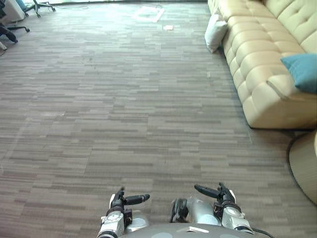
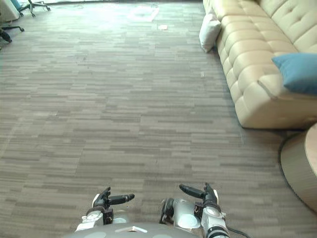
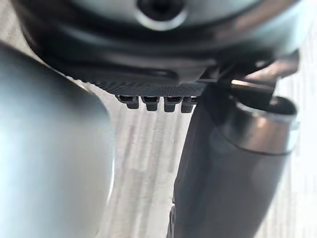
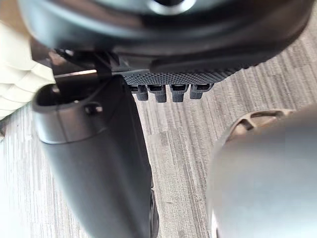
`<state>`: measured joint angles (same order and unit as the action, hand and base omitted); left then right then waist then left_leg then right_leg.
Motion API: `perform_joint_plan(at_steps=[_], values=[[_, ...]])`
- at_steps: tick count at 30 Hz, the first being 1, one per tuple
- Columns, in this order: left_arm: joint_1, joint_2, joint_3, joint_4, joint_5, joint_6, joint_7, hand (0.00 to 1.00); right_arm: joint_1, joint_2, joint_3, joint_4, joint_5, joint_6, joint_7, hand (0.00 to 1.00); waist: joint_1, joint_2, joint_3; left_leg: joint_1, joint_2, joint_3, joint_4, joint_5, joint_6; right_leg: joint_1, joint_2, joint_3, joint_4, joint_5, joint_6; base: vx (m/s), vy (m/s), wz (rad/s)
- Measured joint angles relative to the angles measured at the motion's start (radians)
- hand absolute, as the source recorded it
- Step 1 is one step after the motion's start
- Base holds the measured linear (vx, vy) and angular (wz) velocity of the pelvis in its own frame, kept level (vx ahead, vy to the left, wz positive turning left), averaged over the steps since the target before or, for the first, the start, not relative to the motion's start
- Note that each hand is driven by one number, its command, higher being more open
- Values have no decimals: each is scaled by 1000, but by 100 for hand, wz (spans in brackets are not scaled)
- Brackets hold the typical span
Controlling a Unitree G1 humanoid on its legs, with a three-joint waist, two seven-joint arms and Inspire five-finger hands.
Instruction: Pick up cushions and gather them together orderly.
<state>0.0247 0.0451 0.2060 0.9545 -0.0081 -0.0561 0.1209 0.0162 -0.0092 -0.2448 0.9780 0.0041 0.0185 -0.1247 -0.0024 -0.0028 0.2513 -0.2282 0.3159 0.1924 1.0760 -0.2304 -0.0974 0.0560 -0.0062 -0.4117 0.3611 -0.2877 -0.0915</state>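
Observation:
A white cushion (image 1: 215,30) stands on the floor, leaning against the front of the cream sofa (image 1: 262,54) at the far right. A blue cushion (image 1: 303,71) lies on the sofa seat nearer to me, at the right edge. My left hand (image 1: 130,200) and right hand (image 1: 213,192) hang low at the bottom of the view, far from both cushions. Each hand is open and holds nothing, with its thumb sticking out sideways. In the wrist views the left hand (image 3: 163,89) and right hand (image 4: 173,79) show straight fingers over bare floor.
Grey striped carpet stretches between me and the sofa. A round low table (image 1: 304,163) sits at the near right. Office chairs (image 1: 34,6) stand at the far left. A white sheet (image 1: 148,13) and a small white scrap (image 1: 168,27) lie on the far floor.

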Motion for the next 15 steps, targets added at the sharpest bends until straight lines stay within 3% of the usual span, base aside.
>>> perform_joint_plan(at_steps=[1, 2, 3, 4, 6, 7, 9, 10, 11, 12, 13, 15], values=[[0, 0, 0, -1, -1, 0, 0, 100, 0, 0, 0, 0, 0, 0, 0, 100, 0, 0, 0, -2, -1, 1, -6, -1, 2, 2, 0, 0, -3, 0, 0, 396, -43, -14], [-2, -3, 13, -16, -11, -1, 0, 100, -2, 1, 0, 2, 0, 5, -4, 100, 5, 2, 2, -50, -17, 19, -123, -16, 15, 41, 2, 12, -40, 4, 6, 483, 37, -33], [-2, -6, 19, -26, -26, -1, 3, 100, -3, 2, 0, 5, 0, 5, -8, 100, 17, -2, 7, -75, -48, 26, -326, -18, 11, 80, 1, 42, -65, 8, 13, 404, 47, -59], [-2, -7, 29, -27, -30, -2, 3, 100, -5, 2, 0, 11, 0, 3, -9, 100, 29, -1, 8, -82, -65, 15, -431, -12, 11, 102, 0, 64, -77, 6, 17, 429, 119, -76], [-7, -18, 55, -30, -64, -10, 4, 100, -2, 7, 1, 18, 1, 0, -13, 100, 53, -9, 11, -111, -105, -16, -629, 46, 4, 147, -11, 117, -101, -31, 58, 508, 235, -84], [-6, -18, 55, -28, -79, -14, 4, 100, 1, 3, 0, 22, 1, 0, -15, 100, 54, -5, 8, -123, -109, -16, -663, 110, 21, 172, -18, 144, -95, -83, 90, 480, 246, -76], [-2, -14, 55, -28, -83, -13, 3, 100, 3, 6, 0, 35, 1, 1, -18, 100, 58, -12, -7, -124, -114, -8, -618, 151, 39, 184, -36, 169, -79, -113, 101, 381, 185, -48], [0, 2, 53, -23, -80, -12, 4, 100, 30, 26, -1, 41, 0, 0, -19, 100, 56, -52, -41, -132, -132, 16, -548, 146, 46, 188, -77, 187, -29, -132, 111, 730, 304, -43], [-3, 20, 52, -14, -82, -11, 6, 100, 37, 48, -15, 37, 16, -2, -18, 100, 55, -85, -51, -118, -151, 37, -499, 78, 63, 115, -132, 207, 163, -124, 125, 736, 301, -39], [-5, 29, 51, -9, -82, -9, 6, 100, 36, 55, -19, 37, 21, -4, -18, 100, 54, -101, -52, -102, -164, 47, -484, 49, 65, 64, -167, 222, 299, -94, 136, 729, 281, -12], [-11, 45, 40, 6, -82, -6, 9, 100, 31, 61, -23, 40, 29, -3, -17, 100, 49, -121, -51, -61, -188, 54, -474, 5, 78, -10, -222, 238, 499, 12, 146, 587, 180, 11], [-9, 47, 28, 33, -82, 4, 20, 100, 26, 52, -21, 39, 28, -5, -14, 100, 39, -114, -44, 47, -216, 43, -482, -64, 94, -88, -290, 228, 745, 170, 133, 655, 151, 26]])
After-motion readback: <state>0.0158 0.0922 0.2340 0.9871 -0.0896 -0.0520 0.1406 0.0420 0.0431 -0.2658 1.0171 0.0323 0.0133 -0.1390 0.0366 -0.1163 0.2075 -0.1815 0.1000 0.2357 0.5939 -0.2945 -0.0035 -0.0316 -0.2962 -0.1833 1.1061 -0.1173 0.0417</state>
